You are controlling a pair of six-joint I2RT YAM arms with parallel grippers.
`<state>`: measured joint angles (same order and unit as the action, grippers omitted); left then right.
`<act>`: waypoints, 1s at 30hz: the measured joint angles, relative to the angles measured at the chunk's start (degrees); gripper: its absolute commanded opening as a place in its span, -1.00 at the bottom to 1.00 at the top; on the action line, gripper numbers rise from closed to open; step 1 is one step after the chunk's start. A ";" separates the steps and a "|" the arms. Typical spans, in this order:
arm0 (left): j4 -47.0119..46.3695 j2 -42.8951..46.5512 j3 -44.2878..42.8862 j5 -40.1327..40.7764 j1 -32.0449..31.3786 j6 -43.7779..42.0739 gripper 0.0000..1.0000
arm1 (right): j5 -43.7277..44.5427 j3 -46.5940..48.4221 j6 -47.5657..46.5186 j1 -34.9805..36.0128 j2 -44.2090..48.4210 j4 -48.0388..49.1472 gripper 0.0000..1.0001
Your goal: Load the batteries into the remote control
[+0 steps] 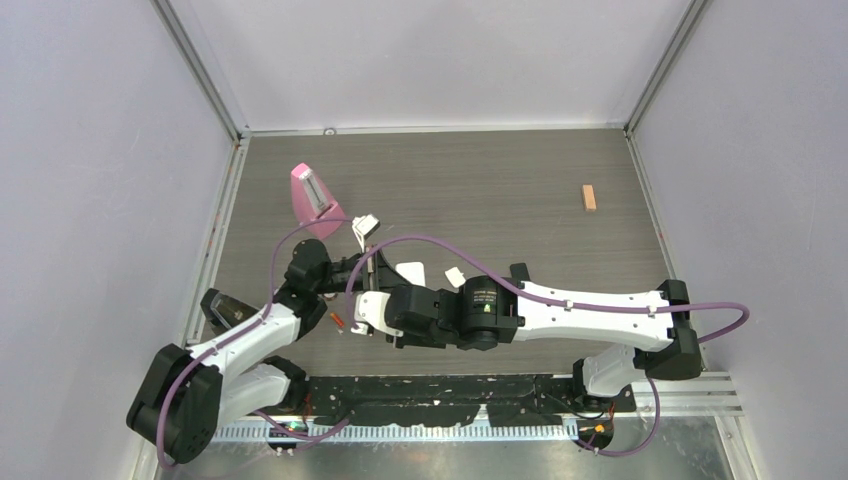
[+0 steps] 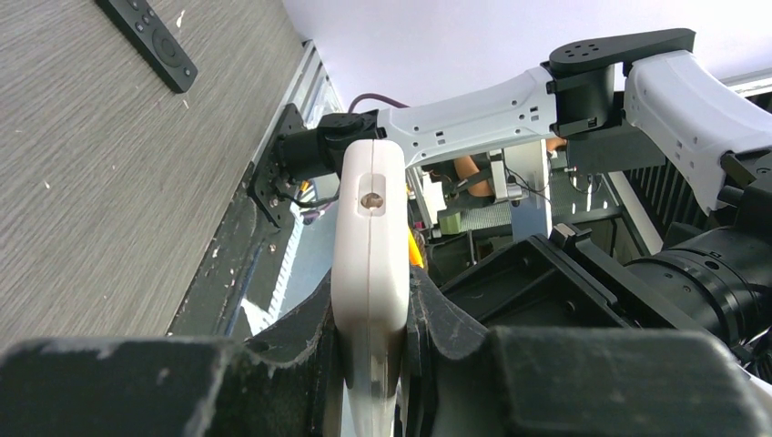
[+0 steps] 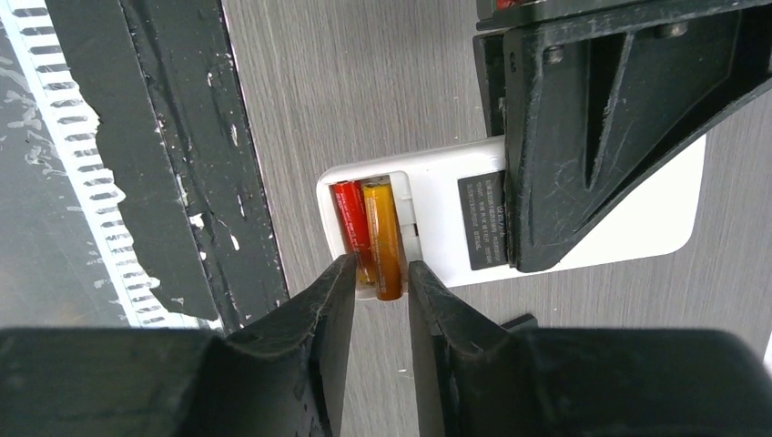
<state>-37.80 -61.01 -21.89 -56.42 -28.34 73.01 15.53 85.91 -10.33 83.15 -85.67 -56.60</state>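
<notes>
Though parallel, batteries (image 3: 369,232) crosswise in remote (image 3: 439,187)

Remote control (image 3: 446,214) white; batteries (image 3: 375,238) red and orange; desk (image 3: 364,82) grey wood-grain; fingers (image 3: 314,337) black.

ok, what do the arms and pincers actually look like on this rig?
Both arms match: the left arm and right arm have white shells over black joints. A purple cable runs along each. The right arm's round black joint carries a small rectangular label with a green mark. Each pincer has two matte black wedge fingers, scuffed and dusty.
</notes>
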 measured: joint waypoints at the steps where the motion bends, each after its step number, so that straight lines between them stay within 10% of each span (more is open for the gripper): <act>1: -0.02 -0.07 -0.07 0.07 0.00 0.00 -1.00 | 0.07 0.04 0.07 0.00 0.00 -0.02 -0.23; 19: -2.01 -2.73 -0.50 0.37 -0.22 1.25 -1.00 | 3.21 1.60 5.55 -0.57 4.92 -0.46 0.52; 30: -4.59 -0.09 -0.48 2.29 -0.22 4.39 -1.00 | -8.33 -16.20 34.84 -18.34 29.00 16.65 0.74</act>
<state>-42.39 -61.10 -22.37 -54.13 -28.56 77.41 7.20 69.71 24.51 64.82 -56.66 -39.94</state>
